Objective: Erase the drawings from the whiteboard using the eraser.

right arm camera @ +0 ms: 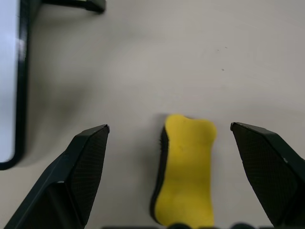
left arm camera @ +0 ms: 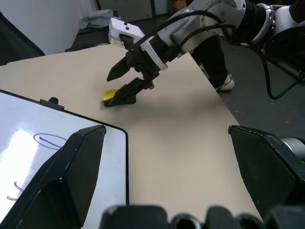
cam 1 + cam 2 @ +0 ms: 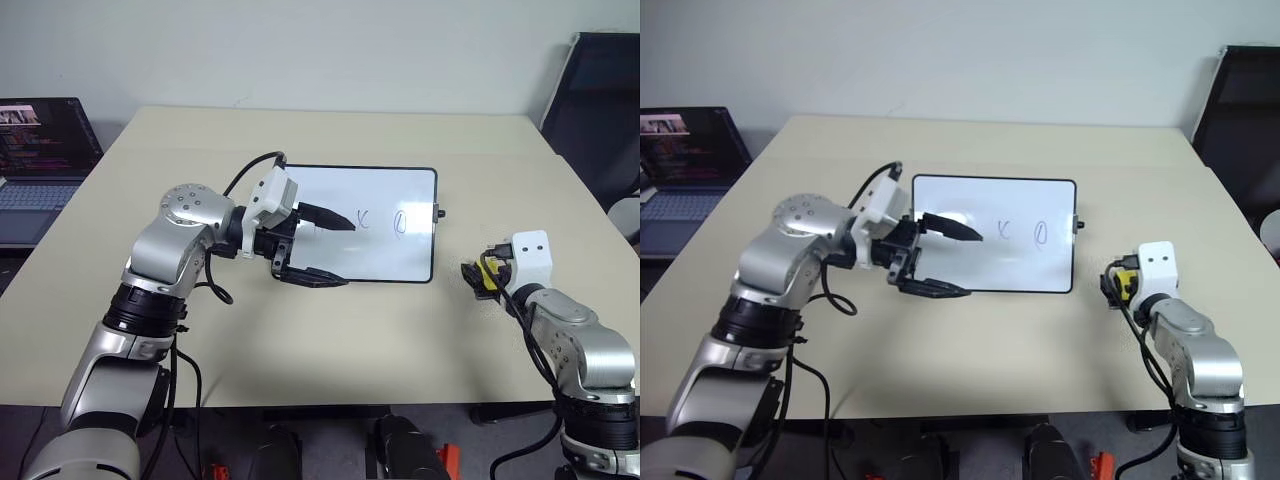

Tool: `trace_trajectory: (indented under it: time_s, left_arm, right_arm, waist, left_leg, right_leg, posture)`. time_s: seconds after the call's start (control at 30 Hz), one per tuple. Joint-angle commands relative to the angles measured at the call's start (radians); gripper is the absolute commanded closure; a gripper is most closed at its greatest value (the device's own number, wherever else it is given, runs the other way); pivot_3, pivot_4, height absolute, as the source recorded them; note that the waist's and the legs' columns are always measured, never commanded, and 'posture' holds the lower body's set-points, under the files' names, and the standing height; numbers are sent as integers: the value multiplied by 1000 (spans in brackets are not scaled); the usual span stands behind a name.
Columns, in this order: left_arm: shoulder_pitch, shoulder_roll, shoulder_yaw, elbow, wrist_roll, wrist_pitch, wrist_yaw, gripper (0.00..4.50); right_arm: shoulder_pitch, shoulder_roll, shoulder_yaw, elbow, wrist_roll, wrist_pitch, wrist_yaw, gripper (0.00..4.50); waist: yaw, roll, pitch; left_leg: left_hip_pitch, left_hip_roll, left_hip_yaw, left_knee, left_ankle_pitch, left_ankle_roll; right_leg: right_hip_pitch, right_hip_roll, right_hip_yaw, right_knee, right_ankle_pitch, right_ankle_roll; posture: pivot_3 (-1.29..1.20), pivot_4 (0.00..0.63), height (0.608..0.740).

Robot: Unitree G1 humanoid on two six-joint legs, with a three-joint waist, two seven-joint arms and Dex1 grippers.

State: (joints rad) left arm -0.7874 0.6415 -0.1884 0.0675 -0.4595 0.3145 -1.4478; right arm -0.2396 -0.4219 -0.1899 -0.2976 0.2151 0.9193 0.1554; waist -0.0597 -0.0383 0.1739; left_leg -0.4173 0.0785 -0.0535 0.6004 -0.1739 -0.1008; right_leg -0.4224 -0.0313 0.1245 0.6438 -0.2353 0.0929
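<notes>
eraser pickup pending, right side of table

step in hand, judged: closing on the eraser [image 1: 185,169] with the right gripper [image 1: 169,138]. best done by lowering straight until both fingertips bracket the yellow block's long sides, then squeezing across the narrow waist so the dark underside stays facing down for wiping. worth centring first: block sits nearer the one finger than the other in the right wrist view, so a small sideways shift would avoid nudging it across the table [image 3: 330,360].

right gripper: spread wide, nothing held. eraser lying flat on the table between and just below the open fingers, not touched. lies just right of the whiteboard [image 3: 400,265], beyond the knob on its short side.

left gripper [image 3: 330,250]: fingers parted wide, empty, straddling the board's left part, one finger above the surface and one near the front edge. could serve to steady the board.

drawings [image 3: 382,220]: x and oval visible on the board, unerased; third mark partly hidden by the left finger.
</notes>
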Motion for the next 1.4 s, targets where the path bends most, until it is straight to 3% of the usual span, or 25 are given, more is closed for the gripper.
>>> trace_trajectory:
  time_s: [0.03, 0.27, 0.3, 0.4, 0.57, 0.63, 0.77, 1.07, 1.23, 1.4]
  left_arm:
    - [-2, 9, 31, -43, -3, -9, 1, 0]
    - [1, 8, 32, -45, -3, -8, 4, 0]
    - [1, 7, 33, -46, -4, -8, 4, 0]
    - [3, 8, 33, -47, -4, -7, 4, 0]
    - [8, 11, 36, -50, -4, -5, 9, 0]
    - [18, 16, 41, -53, -2, 1, 20, 0]
    - [55, 32, 55, -65, 21, 9, 75, 0]
    - [210, -3, 146, -197, 61, 117, 411, 0]
    - [239, -7, 123, -246, 68, 138, 445, 0]
    - [225, 13, 106, -230, 58, 147, 395, 0]
  right_arm:
    - [2, 5, -6, 14, -22, -57, -8, 13]
    - [0, 24, -14, 88, -25, -100, -9, 13]
    - [-1, 26, -15, 96, -26, -105, -10, 191]
    - [-4, 29, -12, 115, -31, -121, -11, 910]
    - [-11, 37, -13, 125, -39, -134, -16, 2766]
    - [-11, 40, -13, 121, -38, -134, -14, 3290]
    - [4, 31, -5, 78, -34, -136, 4, 3335]
    - [135, -33, 87, -200, -83, -306, 95, 3336]
    - [27, -8, 164, -220, -90, -308, 113, 3336]
    - [-139, 23, 269, -29, -163, -382, 112, 3340]
  waist:
    - [0, 0, 0]
    - [0, 0, 0]
    - [0, 0, 0]
    - [0, 0, 0]
    - [0, 0, 0]
    - [-1, 0, 0]
    - [-2, 0, 0]
    - [-1, 1, 1]
    - [-6, 1, 1]
    - [-9, 1, 1]
  left_leg:
    - [0, 0, 0, 0, 0, 0]
    - [0, 1, 0, 0, 0, 0]
    - [0, 1, 0, 0, 0, 0]
    - [0, 1, 0, 0, 0, 0]
    - [0, 1, 0, 0, 0, 0]
    - [0, 1, 0, 0, 0, 0]
    - [0, 1, 0, 0, 0, 0]
    - [0, 1, 0, -1, 0, 0]
    - [1, 1, 0, 2, 0, 0]
    - [1, 1, 0, 3, 0, 0]
  right_leg:
    - [0, 0, 0, 0, 0, 0]
    - [0, 1, 0, 0, 0, 0]
    - [0, 1, 0, 0, 0, 0]
    - [0, 1, 0, 0, 0, 0]
    - [0, 1, 0, 0, 0, 0]
    - [0, 1, 0, 0, 0, 0]
    - [0, 1, 0, 0, 0, 0]
    - [-1, 1, 0, 0, -1, -1]
    - [0, 2, 1, 1, 0, -1]
    - [0, 2, 1, 0, 0, -1]
  posture:
    - [0, 150, 740]
    - [0, 150, 740]
    - [0, 150, 740]
    - [0, 150, 740]
    - [0, 150, 740]
    - [0, 150, 740]
    - [0, 150, 740]
    - [0, 150, 740]
    - [0, 150, 740]
    - [0, 150, 740]
